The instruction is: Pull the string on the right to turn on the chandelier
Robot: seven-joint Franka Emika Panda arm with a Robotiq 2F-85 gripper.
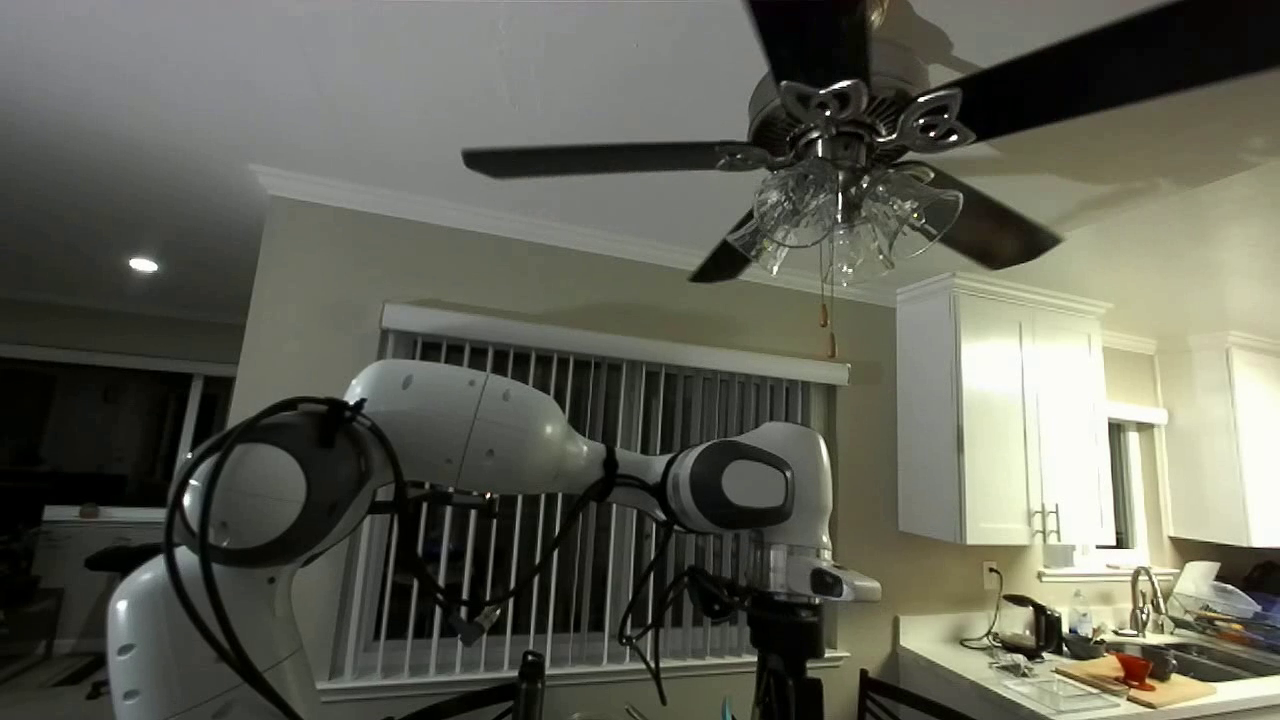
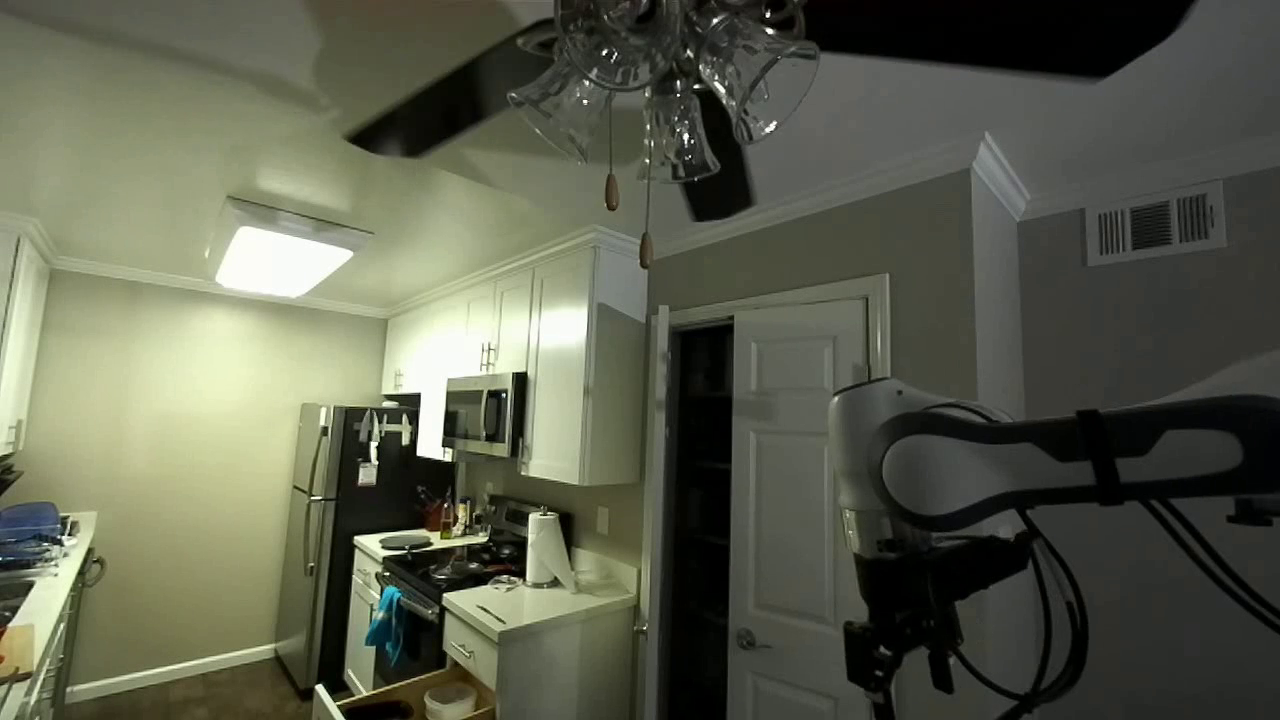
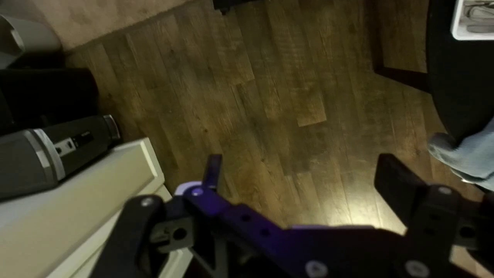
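Standing at the lower left of an exterior view, the white arm (image 1: pixel 500 430) is bending at a large joint (image 1: pixel 258 495) and carrying its forearm almost level, sloping slightly down, in front of the blinds (image 1: pixel 620 585). At the far end the wrist (image 1: pixel 750 485) is pointing straight down, while black cables (image 1: pixel 206 545) are looping loosely along the links. The gripper (image 3: pixel 300 166) is facing the floor (image 3: pixel 270 96); in the wrist view its two fingers (image 3: pixel 401 185) are sitting wide apart, with wooden planks showing through the gap. In an exterior view the arm is spanning inward from the right edge, its fingers aiming down in front of the white door (image 2: pixel 800 550). Overhead, the chandelier (image 1: pixel 800 205) is hanging at the centre of the ceiling fan (image 1: pixel 600 158), its glass shades (image 2: pixel 750 80) clustering under the metal hub (image 1: pixel 843 150). Two pull strings (image 2: pixel 646 250) are dangling from it, the right one ending lower in both exterior views, and their brown ends (image 2: pixel 612 192) are hanging higher than the wrist, apart from the gripper.
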